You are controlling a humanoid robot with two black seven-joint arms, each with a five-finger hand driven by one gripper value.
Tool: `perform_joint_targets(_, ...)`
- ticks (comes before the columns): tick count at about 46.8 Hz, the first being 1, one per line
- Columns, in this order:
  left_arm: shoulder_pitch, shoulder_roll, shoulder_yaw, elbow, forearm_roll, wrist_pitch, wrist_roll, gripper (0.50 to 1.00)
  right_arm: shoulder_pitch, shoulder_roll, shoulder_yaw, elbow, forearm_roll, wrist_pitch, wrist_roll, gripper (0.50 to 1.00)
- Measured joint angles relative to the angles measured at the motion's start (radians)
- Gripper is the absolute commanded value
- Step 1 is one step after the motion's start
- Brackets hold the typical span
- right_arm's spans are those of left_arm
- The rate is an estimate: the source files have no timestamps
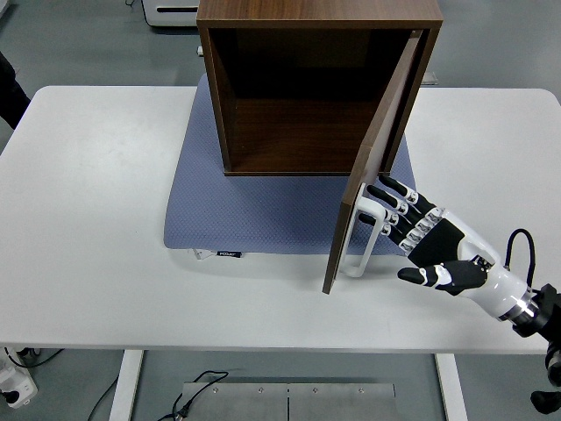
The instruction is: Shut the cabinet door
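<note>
I have the right hand point(419, 235) spread flat, fingers extended and holding nothing, with the fingertips point(379, 195) pressed against the outer face of the cabinet door point(372, 167), right by its white handle point(362, 242). The cabinet point(316, 83) stands on a blue-grey mat point(245, 210) toward the far side of the bench point(96, 246), its open front facing me. The door hangs from the right side and is roughly half closed by my reckoning: it angles out toward me with its free edge over the front of the mat, and the empty inside is plain to see. What remains is the rest of the swing leftward until the door sits flush. My left arm is not in view.
</note>
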Motion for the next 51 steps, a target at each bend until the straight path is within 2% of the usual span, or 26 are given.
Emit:
perform_joint_targets(14, 0.000, 0.000, -0.001, 0.000, 0.000, 0.000, 0.000, 1.000, 0.049, 0.070, -0.037, -0.046, -0.002, -0.004, 0.000, 1.000)
perform_joint_targets(51, 0.000, 0.000, 0.000, 0.000, 0.000, 0.000, 0.000, 1.000, 0.224, 0.255, -0.088, -0.232, -0.001, -0.097, -0.017, 1.000)
